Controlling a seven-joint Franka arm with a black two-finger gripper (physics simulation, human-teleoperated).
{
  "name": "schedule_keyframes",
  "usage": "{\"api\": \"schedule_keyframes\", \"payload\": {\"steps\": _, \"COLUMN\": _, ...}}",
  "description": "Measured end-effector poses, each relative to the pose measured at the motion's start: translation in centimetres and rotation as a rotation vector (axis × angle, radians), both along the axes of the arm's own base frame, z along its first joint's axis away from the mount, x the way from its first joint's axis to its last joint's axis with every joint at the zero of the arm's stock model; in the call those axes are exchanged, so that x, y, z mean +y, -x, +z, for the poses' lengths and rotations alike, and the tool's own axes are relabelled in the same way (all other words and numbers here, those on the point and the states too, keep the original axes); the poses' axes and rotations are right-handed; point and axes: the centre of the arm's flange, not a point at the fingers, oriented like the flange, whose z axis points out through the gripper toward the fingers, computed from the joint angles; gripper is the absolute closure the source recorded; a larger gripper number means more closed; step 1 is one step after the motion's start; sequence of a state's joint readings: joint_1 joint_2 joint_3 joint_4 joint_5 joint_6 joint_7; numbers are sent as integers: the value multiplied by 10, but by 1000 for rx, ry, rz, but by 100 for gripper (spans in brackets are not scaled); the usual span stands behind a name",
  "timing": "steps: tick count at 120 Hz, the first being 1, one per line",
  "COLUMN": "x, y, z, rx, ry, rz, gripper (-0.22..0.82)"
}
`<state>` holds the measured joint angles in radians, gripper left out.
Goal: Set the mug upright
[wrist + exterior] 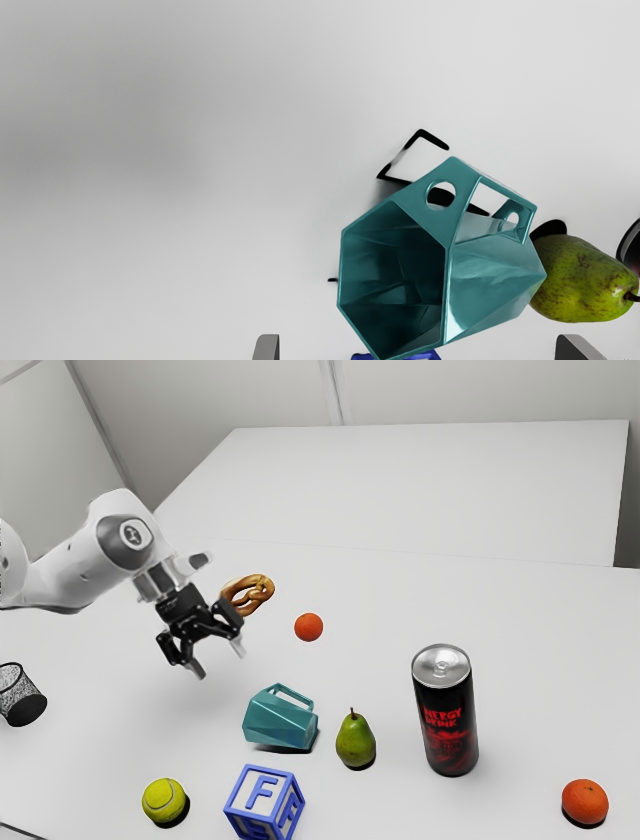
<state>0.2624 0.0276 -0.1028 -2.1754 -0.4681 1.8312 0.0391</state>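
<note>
The teal faceted mug [281,719] lies on its side on the table, its handle turned upward. In the exterior view the black gripper [218,659] hangs above the table, apart from the mug, on the exterior view's left of it. From the hand, the mug [492,280] shows its open mouth facing the camera. The gripper [417,347] is open, its two tips wide apart with nothing held between them.
A green pear [356,741] stands close beside the mug, and a blue letter block [264,802] is in front of it. Around them are a tennis ball [164,800], a tall can [446,710], oranges [309,627], a pretzel [249,595] and a mesh cup [20,696].
</note>
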Motion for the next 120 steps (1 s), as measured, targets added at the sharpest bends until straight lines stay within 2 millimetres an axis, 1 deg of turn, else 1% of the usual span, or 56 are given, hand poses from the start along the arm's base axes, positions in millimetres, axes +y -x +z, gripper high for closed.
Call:
{"api": "schedule_keyframes", "payload": {"steps": 10, "x": -2, "y": -2, "z": -18, "rx": 24, "ry": 39, "rz": 11, "gripper": 0}}
{"api": "schedule_keyframes", "payload": {"steps": 23, "x": -15, "y": -1, "z": -34, "rx": 46, "ry": 85, "rz": 9, "gripper": 0}}
{"api": "schedule_keyframes", "payload": {"steps": 44, "x": -26, "y": 5, "z": -53, "rx": 75, "ry": 157, "rz": 37, "gripper": 0}}
{"api": "schedule_keyframes", "payload": {"steps": 65, "x": -36, "y": 12, "z": -65, "rx": 93, "ry": 221, "rz": 71, "gripper": 0}}
{"api": "schedule_keyframes", "payload": {"steps": 81, "x": -42, "y": 12, "z": -71, "rx": 96, "ry": 254, "rz": 91, "gripper": 0}}
{"api": "schedule_keyframes", "payload": {"steps": 105, "x": -60, "y": 10, "z": -78, "rx": 95, "ry": 282, "rz": 92, "gripper": 0}}
{"api": "schedule_keyframes", "payload": {"steps": 115, "x": -64, "y": 9, "z": -81, "rx": 95, "ry": 289, "rz": 97, "gripper": 0}}
{"api": "schedule_keyframes", "payload": {"steps": 120, "x": -64, "y": 9, "z": -81, "rx": 92, "ry": 290, "rz": 99, "gripper": 6}}
